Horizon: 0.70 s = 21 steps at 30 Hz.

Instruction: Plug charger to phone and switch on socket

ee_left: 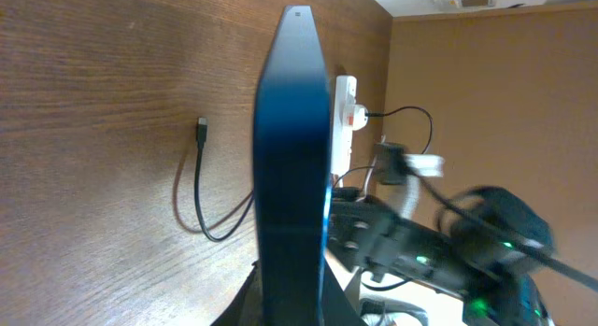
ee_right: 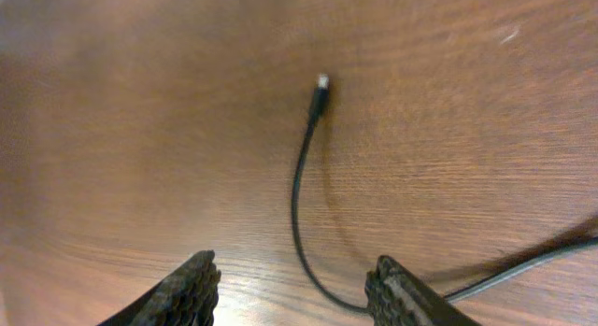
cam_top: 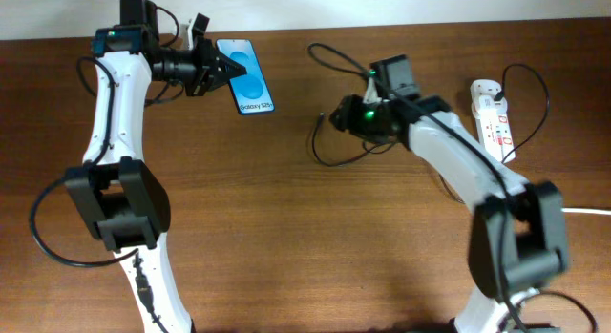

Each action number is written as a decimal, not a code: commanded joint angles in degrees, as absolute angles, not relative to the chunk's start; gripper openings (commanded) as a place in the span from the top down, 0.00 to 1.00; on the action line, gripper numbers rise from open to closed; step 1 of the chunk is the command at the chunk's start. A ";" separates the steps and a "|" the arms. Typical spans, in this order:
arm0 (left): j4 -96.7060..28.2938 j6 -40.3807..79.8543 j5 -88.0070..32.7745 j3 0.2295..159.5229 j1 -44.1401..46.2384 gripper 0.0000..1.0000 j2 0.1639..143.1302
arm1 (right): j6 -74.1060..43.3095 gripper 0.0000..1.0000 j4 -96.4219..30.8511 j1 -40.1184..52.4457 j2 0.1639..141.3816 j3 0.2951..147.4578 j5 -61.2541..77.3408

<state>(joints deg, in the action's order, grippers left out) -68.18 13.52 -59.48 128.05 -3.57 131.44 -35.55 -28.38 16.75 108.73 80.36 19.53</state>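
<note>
Phone (cam_top: 246, 77) is in the air screen-up, apparently clamped by the left tool (cam_top: 221, 73), likely to steady its port, while the right tool (ee_right: 294, 289) gapes wide, empty, over the charger (ee_right: 297, 191) on the table (cam_top: 286, 228), poised for pickup.

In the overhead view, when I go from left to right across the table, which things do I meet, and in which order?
phone → loose end of the charger → socket

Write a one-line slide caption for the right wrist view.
Right gripper, jaws open, hovers over the charger lying loose on the wooden table, its plug tip ungrasped.
</note>
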 commanded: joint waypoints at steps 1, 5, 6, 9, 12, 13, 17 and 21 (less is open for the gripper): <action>-68.23 11.88 -61.17 128.49 -3.92 1.00 129.62 | -34.37 0.49 -30.85 19.51 119.77 90.74 20.97; -68.82 11.92 -60.99 128.49 -3.86 1.00 129.62 | -35.97 0.51 -26.33 20.97 127.61 92.31 19.64; -68.84 11.92 -60.99 128.49 -3.88 1.00 129.62 | -36.99 0.54 -26.26 21.12 128.27 92.31 18.37; -68.84 11.92 -60.99 128.49 -3.86 1.00 129.62 | -37.60 0.61 -23.42 21.47 129.60 92.29 17.12; -68.66 12.10 -60.99 128.49 -3.86 1.00 129.62 | -39.48 0.65 -22.85 21.47 132.55 92.27 16.91; -68.66 12.10 -60.99 128.49 -3.86 1.00 129.62 | -39.48 0.68 -22.90 21.50 133.19 92.25 16.43; -68.66 12.10 -60.99 128.51 -3.86 1.00 129.62 | -39.35 0.96 -24.29 21.47 133.49 92.27 14.55; -69.06 12.08 -61.04 128.49 -3.75 1.00 129.62 | -22.00 0.96 -34.94 19.79 127.70 92.29 23.31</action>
<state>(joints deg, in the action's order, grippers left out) -68.82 13.02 -59.48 128.05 -3.73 131.44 -33.06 -30.70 20.71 129.88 93.56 19.92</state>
